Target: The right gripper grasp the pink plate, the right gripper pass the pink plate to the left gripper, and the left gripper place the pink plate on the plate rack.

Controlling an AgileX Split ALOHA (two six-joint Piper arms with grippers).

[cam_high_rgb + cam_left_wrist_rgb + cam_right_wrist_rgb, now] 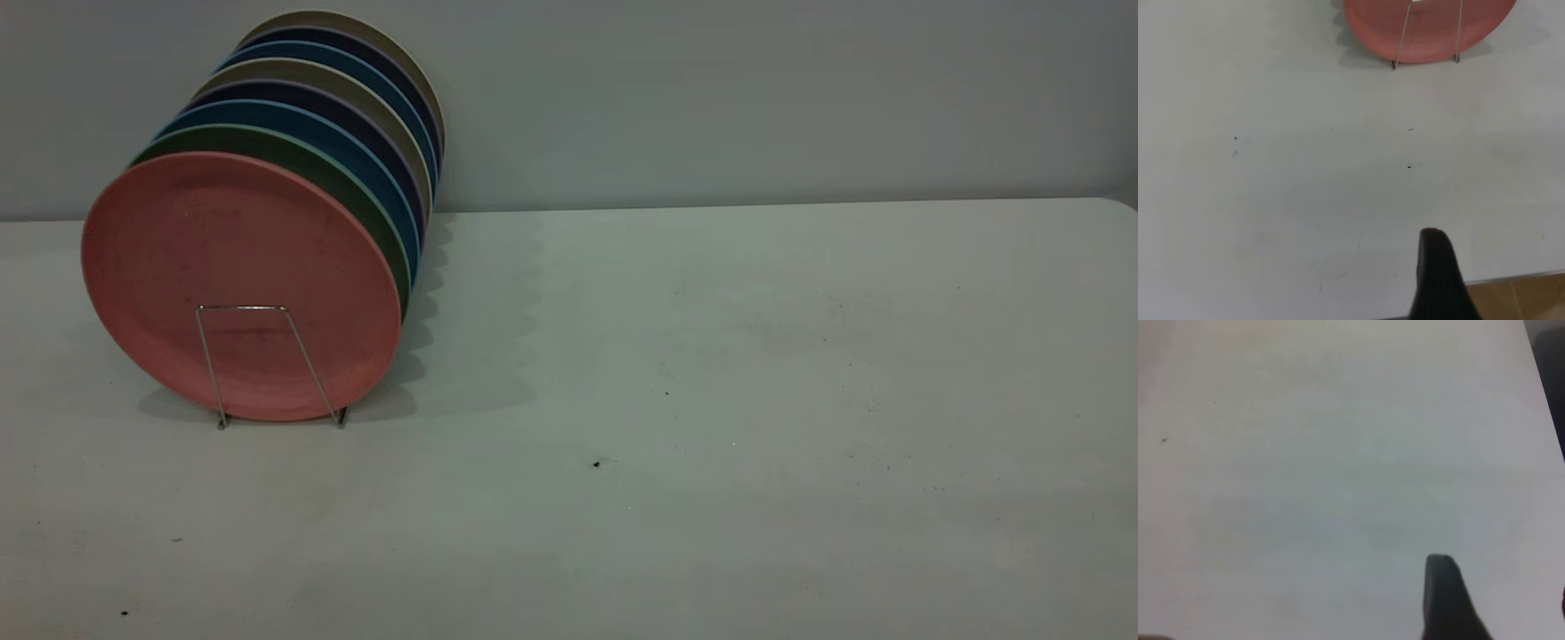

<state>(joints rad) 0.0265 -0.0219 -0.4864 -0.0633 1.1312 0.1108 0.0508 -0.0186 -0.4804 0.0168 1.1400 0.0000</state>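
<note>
Pale grey tabletop (711, 400) under a plain grey wall, with the pink plate (240, 284) already standing upright in the front slot of the plate rack (267, 364).

The plate leans against a green plate (356, 191) and a row of blue and beige ones behind; a careless return pass could likely nudge it out of the thin wire loop and let it roll. Only the exterior view shows the full row; the left wrist view adds the plate's lower edge and the left gripper (1438, 280), the right wrist view just the right gripper (1446, 600) over bare surface. Each shows a single finger, so whether the jaws are apart I cannot tell.
</note>
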